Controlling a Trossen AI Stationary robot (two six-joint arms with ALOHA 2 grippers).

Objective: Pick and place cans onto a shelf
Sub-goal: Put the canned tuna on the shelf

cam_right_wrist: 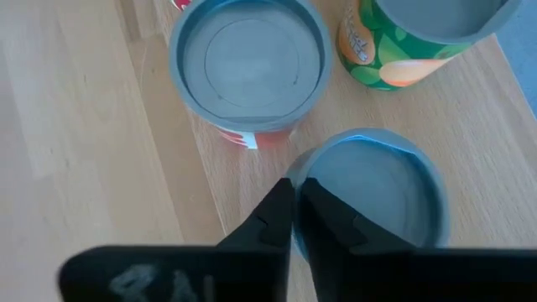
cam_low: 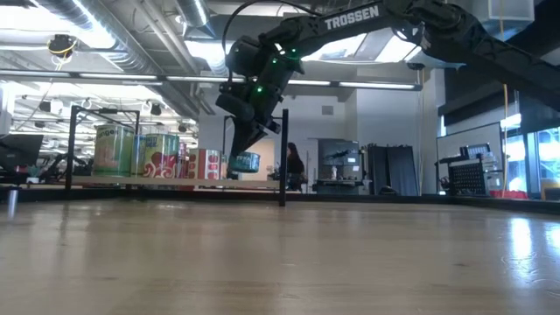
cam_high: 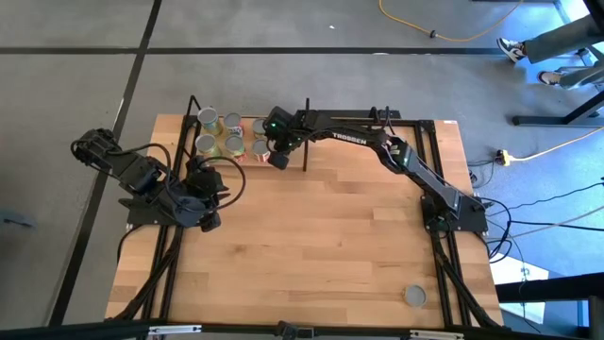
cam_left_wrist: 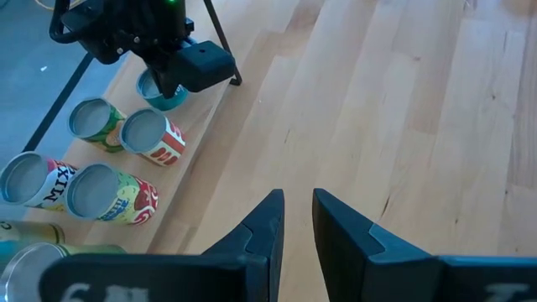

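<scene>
The shelf is a narrow wood plank with black rods at the table's far left. Several cans stand upright on it in two rows, also in the low view. My right gripper is over the shelf's right end, shut on a teal can beside a red-labelled can and a green one. My left gripper waits over the table's left part, near side of the shelf, its fingers a narrow gap apart and empty. My right gripper pinches the teal can's top rim between its two fingers, one finger inside the rim and one outside. The fingers come from above, pointing down. The can hangs upright below them, its bottom seemingly just above the plank.
One more can stands alone near the table's front right corner. A black upright rod stands just right of the held can. The wide wooden tabletop lies between the arms. A person shows far off in the room.
</scene>
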